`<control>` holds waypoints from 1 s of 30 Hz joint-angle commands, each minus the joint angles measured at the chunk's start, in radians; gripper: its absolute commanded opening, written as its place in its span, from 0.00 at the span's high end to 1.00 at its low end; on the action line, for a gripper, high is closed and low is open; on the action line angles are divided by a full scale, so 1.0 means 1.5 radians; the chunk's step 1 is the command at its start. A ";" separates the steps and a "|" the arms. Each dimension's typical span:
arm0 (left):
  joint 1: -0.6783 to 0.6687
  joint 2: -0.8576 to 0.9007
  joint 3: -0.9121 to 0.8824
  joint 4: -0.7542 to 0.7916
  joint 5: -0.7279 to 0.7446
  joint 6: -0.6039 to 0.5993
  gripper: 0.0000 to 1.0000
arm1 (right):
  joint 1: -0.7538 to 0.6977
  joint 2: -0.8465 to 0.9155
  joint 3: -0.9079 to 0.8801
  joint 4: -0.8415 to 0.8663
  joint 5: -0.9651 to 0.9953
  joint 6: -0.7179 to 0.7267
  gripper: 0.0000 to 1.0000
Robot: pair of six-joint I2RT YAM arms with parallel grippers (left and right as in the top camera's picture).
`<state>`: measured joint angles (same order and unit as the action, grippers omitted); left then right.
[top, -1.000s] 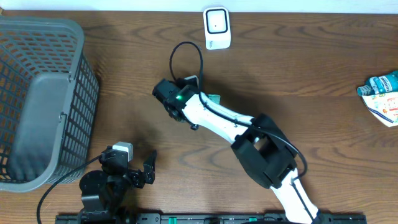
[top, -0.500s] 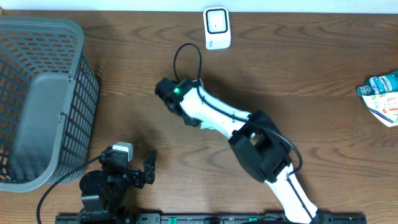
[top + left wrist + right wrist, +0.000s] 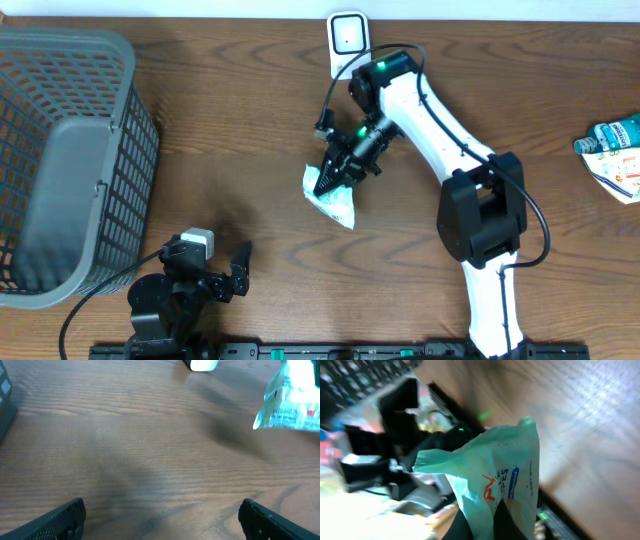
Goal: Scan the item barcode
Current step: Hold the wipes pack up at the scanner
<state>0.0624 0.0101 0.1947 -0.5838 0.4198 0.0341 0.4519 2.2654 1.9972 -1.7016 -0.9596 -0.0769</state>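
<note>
Packet: a white and mint-green soft packet [image 3: 336, 203] was pinched at its top edge by the right gripper [image 3: 326, 186] and hung just below the fingertips; the left wrist view showed it [image 3: 292, 396] clear of the table, with its shadow on the wood beneath.
Packet print: in the right wrist view the packet [image 3: 506, 472] carried large orange-red letters starting "PU", a small blue oval badge, and a thin line that looked like "SOFT WIPES"; the rest was too blurred to read. From the left wrist view only fine print and a red mark showed, unreadable. No barcode could be made out.
Right gripper: clamped tight on the packet, jaws pointing down and towards the robot's side of the table.
Scanner: a white scanner [image 3: 349, 44] with a square window stood beyond the right gripper, at the far edge, well apart from the packet; no writing readable.
Left gripper: it [image 3: 237, 272] was spread wide and held nothing, near the front edge, well apart from the packet; its dark fingertips [image 3: 59, 519] framed bare wood.
Basket: a grey mesh basket [image 3: 118, 130] sat just to the left of the left gripper.
Pouches: blue, white and orange pouches [image 3: 614, 158] lay far to the right, print too small to read.
Table: dark wood grain [image 3: 200, 120].
</note>
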 commanded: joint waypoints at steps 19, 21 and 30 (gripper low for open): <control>-0.001 -0.004 0.003 0.000 0.004 0.009 0.02 | 0.129 -0.359 -0.002 0.065 0.752 0.342 0.99; -0.001 -0.004 0.003 0.000 0.004 0.009 0.02 | 0.172 -0.365 -0.003 0.116 0.929 0.421 0.99; -0.001 -0.004 0.003 0.000 0.004 0.009 0.02 | 0.150 -0.224 -0.004 0.365 1.145 0.356 0.99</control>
<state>0.0624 0.0105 0.1947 -0.5827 0.4198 0.0341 0.7078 1.8565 1.9930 -1.2427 0.6109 0.5121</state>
